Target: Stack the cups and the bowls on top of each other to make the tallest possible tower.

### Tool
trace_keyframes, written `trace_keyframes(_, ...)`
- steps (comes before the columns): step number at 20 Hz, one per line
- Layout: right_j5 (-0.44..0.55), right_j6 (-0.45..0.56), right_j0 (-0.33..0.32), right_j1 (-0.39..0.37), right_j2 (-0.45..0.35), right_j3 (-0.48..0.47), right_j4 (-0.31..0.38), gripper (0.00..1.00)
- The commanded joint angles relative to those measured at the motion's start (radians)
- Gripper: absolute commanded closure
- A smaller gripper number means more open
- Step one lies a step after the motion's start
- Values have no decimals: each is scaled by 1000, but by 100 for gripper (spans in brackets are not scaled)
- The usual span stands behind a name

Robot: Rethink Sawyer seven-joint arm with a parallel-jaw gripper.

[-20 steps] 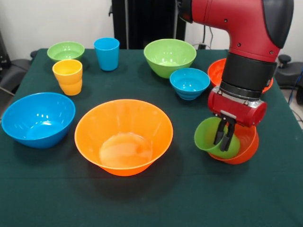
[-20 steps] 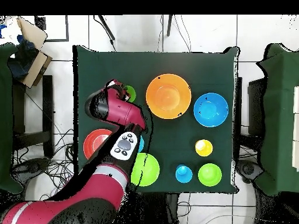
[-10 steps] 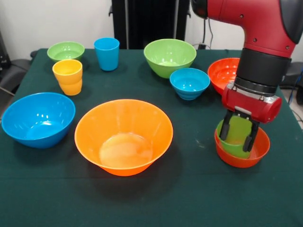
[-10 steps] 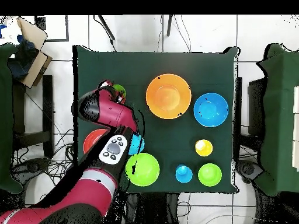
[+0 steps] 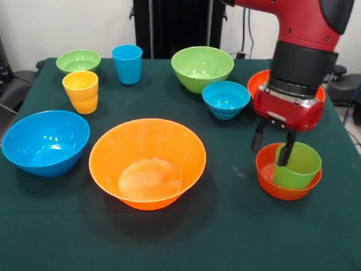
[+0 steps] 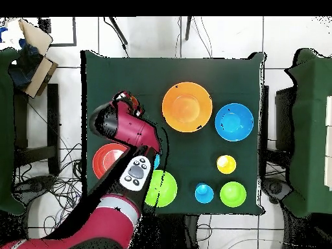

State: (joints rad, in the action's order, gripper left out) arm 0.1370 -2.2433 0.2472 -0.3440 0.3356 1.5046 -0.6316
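Observation:
A green cup [image 5: 299, 166] stands in a small red-orange bowl [image 5: 269, 176] near the front right of the table. My gripper [image 5: 273, 144] hangs open just above and left of the cup. One finger [image 5: 259, 137] is outside the bowl and the other [image 5: 285, 151] is at the cup's left rim, and neither holds anything. In the overhead view my arm [image 6: 133, 133] hides this cup and bowl. Other cups are a yellow-orange one [image 5: 81, 91] and a blue one [image 5: 127, 64]. The other bowls are a large orange [image 5: 148, 162], a large blue [image 5: 45, 141], a green [image 5: 202, 68] and a small blue [image 5: 226, 99].
A small green bowl [image 5: 78, 60] sits at the far left corner. A red bowl [image 5: 258, 84] lies partly behind my arm. From overhead I see the orange bowl [image 6: 187, 107], blue bowl [image 6: 234, 121], red bowl [image 6: 106, 162] and green bowl [image 6: 163, 189].
The gripper carried the tilted green cup over the small red-orange bowl, set it inside and opened. It has since risen and shifted left, leaving the cup standing in the bowl.

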Motion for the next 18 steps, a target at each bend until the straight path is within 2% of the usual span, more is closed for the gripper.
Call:
trace_keyframes(1, 85, -115, -80, -76, -189, 149, 24, 0)
trace_keyframes(4, 65, -85, -119, -113, -242, 181, 44, 0)
trace_keyframes(9, 43, -75, -144, -136, -283, 190, 64, 0)
trace_keyframes(12, 64, -63, -132, -138, -241, 191, 82, 0)
trace_keyframes(15, 86, -37, -147, -155, -226, 231, 110, 0)
trace_keyframes(18, 159, -6, -182, -217, -215, 311, 138, 0)
